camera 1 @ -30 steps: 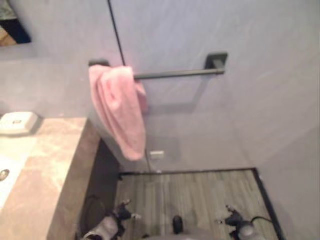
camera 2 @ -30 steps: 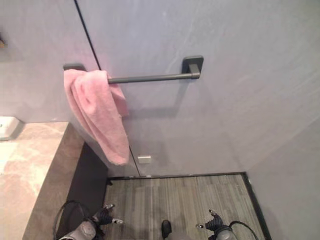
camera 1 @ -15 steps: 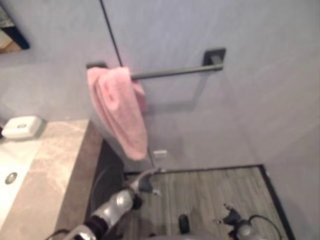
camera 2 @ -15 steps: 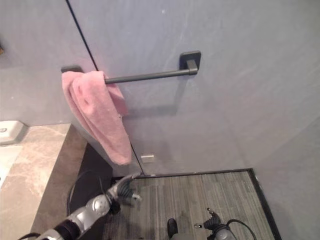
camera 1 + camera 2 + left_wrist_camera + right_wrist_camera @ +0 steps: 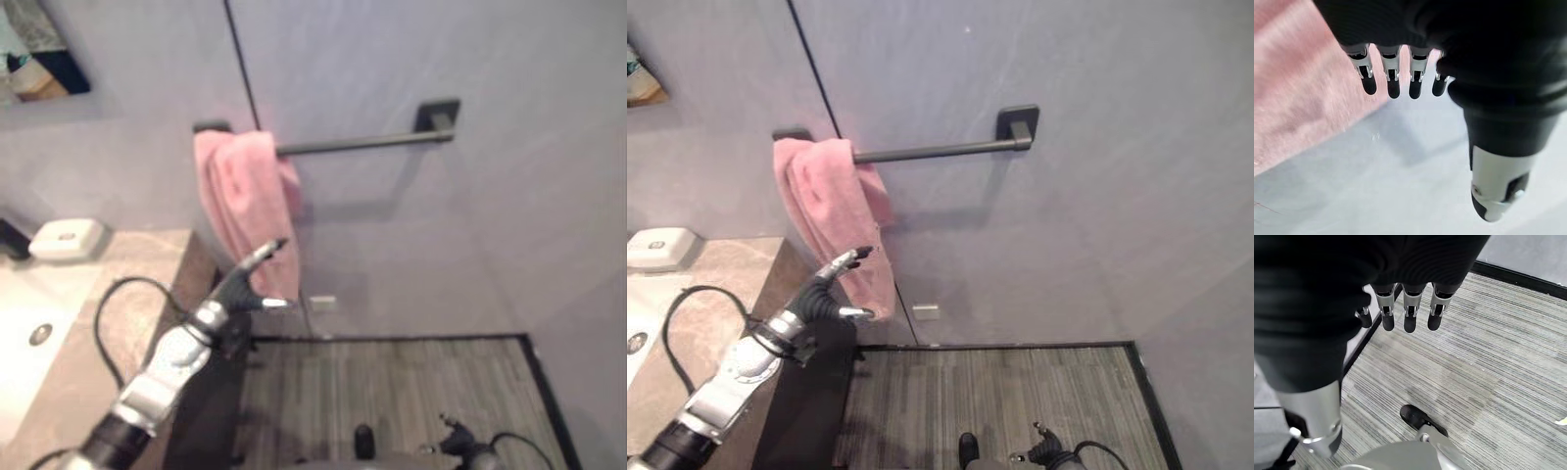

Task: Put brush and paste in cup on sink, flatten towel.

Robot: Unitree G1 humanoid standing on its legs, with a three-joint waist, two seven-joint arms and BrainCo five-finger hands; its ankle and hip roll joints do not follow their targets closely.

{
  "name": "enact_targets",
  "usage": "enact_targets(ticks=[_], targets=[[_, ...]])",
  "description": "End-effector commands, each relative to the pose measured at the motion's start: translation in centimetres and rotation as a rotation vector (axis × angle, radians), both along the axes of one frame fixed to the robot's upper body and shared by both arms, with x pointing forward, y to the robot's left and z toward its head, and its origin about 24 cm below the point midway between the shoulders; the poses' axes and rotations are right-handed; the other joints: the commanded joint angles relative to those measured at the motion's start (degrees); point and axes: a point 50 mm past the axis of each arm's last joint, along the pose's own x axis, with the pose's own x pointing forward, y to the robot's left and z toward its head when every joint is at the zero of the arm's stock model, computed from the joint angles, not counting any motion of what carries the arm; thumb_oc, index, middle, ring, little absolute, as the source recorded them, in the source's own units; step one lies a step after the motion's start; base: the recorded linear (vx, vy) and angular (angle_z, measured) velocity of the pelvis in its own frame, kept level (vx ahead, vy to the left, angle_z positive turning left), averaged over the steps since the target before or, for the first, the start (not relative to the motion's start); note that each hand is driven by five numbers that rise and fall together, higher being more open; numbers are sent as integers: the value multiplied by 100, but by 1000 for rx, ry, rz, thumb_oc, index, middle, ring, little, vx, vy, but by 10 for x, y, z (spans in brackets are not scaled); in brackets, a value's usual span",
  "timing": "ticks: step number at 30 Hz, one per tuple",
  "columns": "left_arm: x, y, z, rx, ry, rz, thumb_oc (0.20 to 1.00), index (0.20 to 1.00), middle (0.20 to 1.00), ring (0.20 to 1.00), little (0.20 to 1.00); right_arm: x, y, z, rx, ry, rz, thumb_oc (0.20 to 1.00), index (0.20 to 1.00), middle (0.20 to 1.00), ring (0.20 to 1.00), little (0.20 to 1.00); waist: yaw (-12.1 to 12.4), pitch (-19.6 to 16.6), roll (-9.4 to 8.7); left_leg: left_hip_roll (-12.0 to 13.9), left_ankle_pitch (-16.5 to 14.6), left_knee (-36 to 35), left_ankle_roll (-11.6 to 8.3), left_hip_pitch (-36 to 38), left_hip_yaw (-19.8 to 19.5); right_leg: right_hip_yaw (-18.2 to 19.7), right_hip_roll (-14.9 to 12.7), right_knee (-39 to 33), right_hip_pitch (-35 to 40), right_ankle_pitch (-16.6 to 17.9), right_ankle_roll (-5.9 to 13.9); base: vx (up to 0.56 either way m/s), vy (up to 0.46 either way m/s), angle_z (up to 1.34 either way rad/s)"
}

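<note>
Pink terry cloth makes up the one towel [image 5: 836, 219], which hangs bunched at the left end of a single dark bar [image 5: 940, 151] on the grey wall [image 5: 1068, 215]. Its long axis runs down the wall, leaning a little toward the right as it drops, and its lower end hangs just beside the edge of the stone surface [image 5: 725, 284]. The left hand [image 5: 828, 286] is raised in front of that lower end, fingers [image 5: 854, 257] straight and spread slightly apart, thumb held out below them, holding nothing. In the eye views the fingertips lie over the towel's lower edge, though whether they touch it cannot be told. In the left wrist view the pink cloth shows just past the row of dark fingertips [image 5: 1393, 88], to one side of them, with bare wall behind the rest. The right hand [image 5: 1400, 308] hangs low over the striped wooden floor [image 5: 1508, 362], its fingers straight, side by side and empty; in the right eye view it shows at the bottom edge [image 5: 1043, 456]. One white soap dish [image 5: 661, 247] sits on the surface by the wall, next to the white sink [image 5: 639, 323] with its one drain. One small white plate [image 5: 926, 311] is set low on the wall, just right of the towel's end.
</note>
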Motion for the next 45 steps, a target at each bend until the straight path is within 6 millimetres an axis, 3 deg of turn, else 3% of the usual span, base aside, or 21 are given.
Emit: enact_targets(ticks=[1,7,8,11,18,29,45], targets=[[-5,17,38,-117,-100,-42,1000,1000,1000,1000,1000,3,2,-1,-6,26,37,1000,1000,1000,1000,1000,29,-167,-396,-526,-86,92,290,-181,-77,287,-324,73,270,-341,471,-18,60,2],[-10,48,43,-166,-99,75,1000,1000,1000,1000,1000,-6,-1,-3,-3,50,21,1000,1000,1000,1000,1000,105,-127,-408,-545,-88,92,308,-182,-114,262,-357,64,275,-324,503,2,42,1],[-10,63,40,-150,-101,158,1000,1000,1000,1000,1000,-8,-2,-3,1,45,6,1000,1000,1000,1000,1000,139,-96,-424,-558,-78,92,317,-203,-128,250,-373,62,261,-312,517,-3,49,3],[-12,83,37,-145,-96,245,1000,1000,1000,1000,1000,-12,-5,-2,4,44,-11,1000,1000,1000,1000,1000,160,-67,-424,-573,-65,92,328,-241,-137,234,-399,62,230,-296,541,-2,53,1],[-5,111,26,-154,-81,404,1000,1000,1000,1000,1000,-17,-7,-3,11,52,-11,1000,1000,1000,1000,1000,136,-28,-449,-600,-55,92,355,-311,-94,257,-439,71,144,-269,584,12,59,0],[12,131,40,-93,-102,451,1000,1000,1000,1000,1000,-16,-8,-1,19,40,14,1000,1000,1000,1000,1000,7,14,-430,-617,-81,92,391,-418,149,481,-441,64,-36,-179,662,21,47,-12],[28,136,75,-35,-177,431,1000,1000,1000,1000,1000,-22,-14,1,12,47,19,1000,1000,1000,1000,1000,-100,53,-426,-605,-40,92,375,-671,348,656,-425,21,-326,-61,720,16,14,-8]])
